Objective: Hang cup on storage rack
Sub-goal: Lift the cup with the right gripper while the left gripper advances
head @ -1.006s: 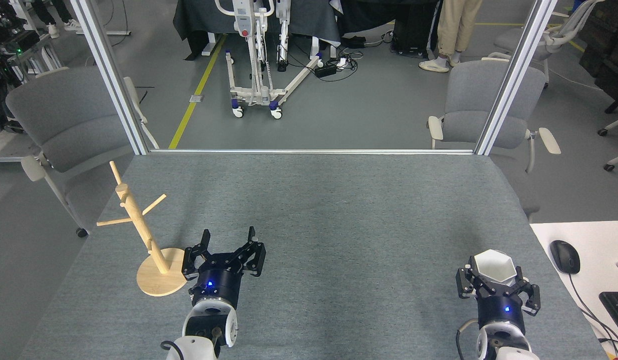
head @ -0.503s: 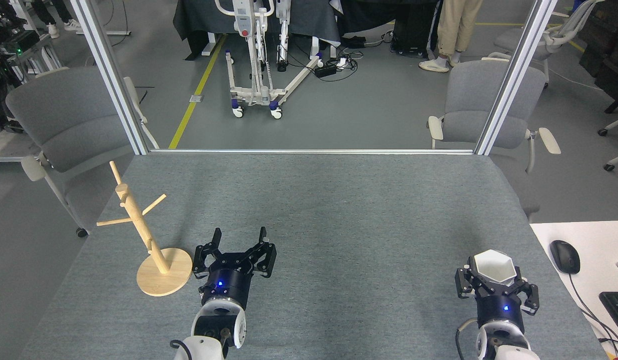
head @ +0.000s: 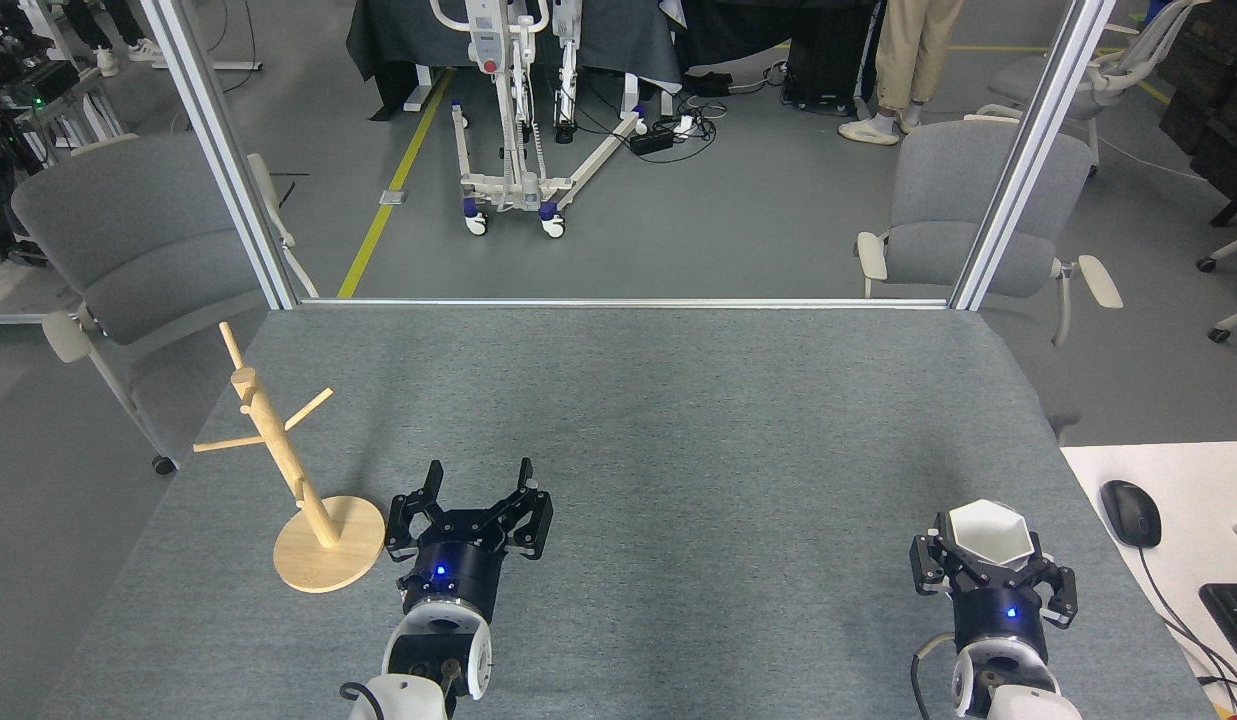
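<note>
Two grippers show at the near edge of my view, both over the grey felt table (head: pixel 678 400).

Item, left gripper (head: pixel 476 478): black, blue light lit, fingers (head: pixel 434 475) spread apart with nothing between them. It sits well above the table just to the right of the rack's base, not touching it as far as I can see.

Item, right gripper (head: pixel 988 545): black, blue light lit, its fingers open at the cup (head: pixel 988 535). The cup stands unheld at the near right of the table, mouth facing up so the six-sided rim shows. I cannot make out its hole from here.

Item, rack (head: pixel 278 450): light wood, a slim post leaning in my view on a round flat base, with pegs angled out to left and right near the top. It stands at the near left of the table, well apart from the cup. No peg carries anything.

Item, side desk: white, just right of the table, with a black mouse (head: pixel 1130 512) and the corner of a keyboard (head: pixel 1233 620).

Item, beyond the table: two grey chairs (head: pixel 963 215), a wheeled white frame (head: pixel 518 120), and a person's legs (head: pixel 903 70).
</note>
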Robot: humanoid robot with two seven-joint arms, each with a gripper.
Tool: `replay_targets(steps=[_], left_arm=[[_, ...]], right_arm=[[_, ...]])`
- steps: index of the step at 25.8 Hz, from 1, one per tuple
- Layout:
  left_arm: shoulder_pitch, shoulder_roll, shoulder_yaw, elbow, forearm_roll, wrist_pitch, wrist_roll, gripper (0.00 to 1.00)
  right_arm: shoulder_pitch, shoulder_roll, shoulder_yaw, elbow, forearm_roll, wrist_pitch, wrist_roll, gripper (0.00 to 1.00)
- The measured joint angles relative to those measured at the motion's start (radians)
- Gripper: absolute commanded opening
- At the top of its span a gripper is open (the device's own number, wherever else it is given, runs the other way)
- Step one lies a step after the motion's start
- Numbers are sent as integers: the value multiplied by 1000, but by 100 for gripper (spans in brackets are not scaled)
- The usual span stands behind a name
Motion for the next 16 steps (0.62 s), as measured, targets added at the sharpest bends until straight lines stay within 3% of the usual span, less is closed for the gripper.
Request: replay_targets(steps=[13, 16], left_arm=[[0, 0, 0, -1, 0, 3, -1, 100], [-1, 0, 0, -1, 0, 3, 0, 100]], right_arm=[[-36, -12, 0, 39, -2, 2, -4, 97], [-36, -12, 0, 39, -4, 2, -4, 83]])
